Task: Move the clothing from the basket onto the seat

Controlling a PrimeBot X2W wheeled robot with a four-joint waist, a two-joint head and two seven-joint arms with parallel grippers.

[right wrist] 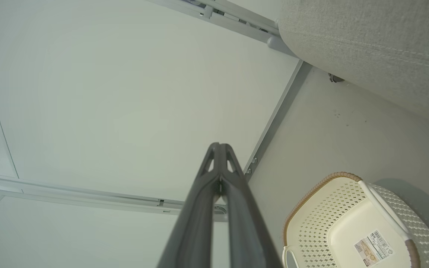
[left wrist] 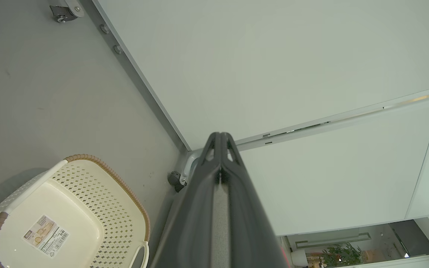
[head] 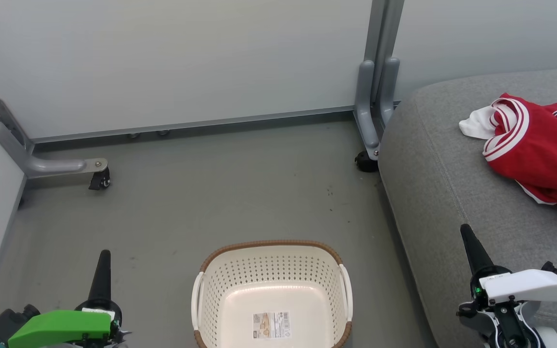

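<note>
The red clothing (head: pixel 537 147) with white stripes and black-and-white lettering lies bunched on the grey seat (head: pixel 433 164) at the right. The cream basket (head: pixel 271 295) with its brown rim stands on the floor at bottom centre, holding nothing but its label sticker; it also shows as the basket (left wrist: pixel 62 219) and the basket (right wrist: pixel 359 227) in the wrist views. My left gripper (head: pixel 105 253) is shut, low at the left of the basket. My right gripper (head: pixel 465 228) is shut, over the seat's front edge. Both grippers (left wrist: pixel 220 134) (right wrist: pixel 219 145) hold nothing.
Pale partition panels (head: pixel 186 63) close off the back and left. Their grey feet with castors (head: pixel 99 180) (head: pixel 366 162) stand on the grey floor (head: pixel 240 193), one right beside the seat's corner. Open floor lies between the basket and the panels.
</note>
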